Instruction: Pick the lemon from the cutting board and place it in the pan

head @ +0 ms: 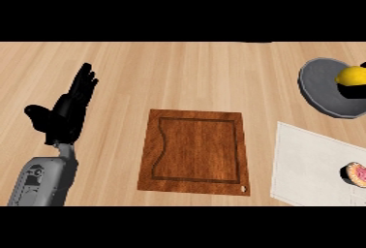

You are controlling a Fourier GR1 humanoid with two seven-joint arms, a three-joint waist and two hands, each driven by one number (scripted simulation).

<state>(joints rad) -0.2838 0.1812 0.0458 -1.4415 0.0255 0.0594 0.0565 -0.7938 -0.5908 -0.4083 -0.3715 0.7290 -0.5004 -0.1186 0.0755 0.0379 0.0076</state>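
The yellow lemon is over the grey pan at the far right. Black parts of my right hand wrap round it below and above, and the rest of that hand is cut off by the right edge. I cannot tell whether the lemon touches the pan's bottom. The brown cutting board lies in the middle of the counter with nothing on it. My left hand rests open at the left, fingers up, well away from the board.
A white cloth lies right of the board, below the pan. A pink-centred sushi roll sits on its right side. Light wooden counter stretches between the board and the pan.
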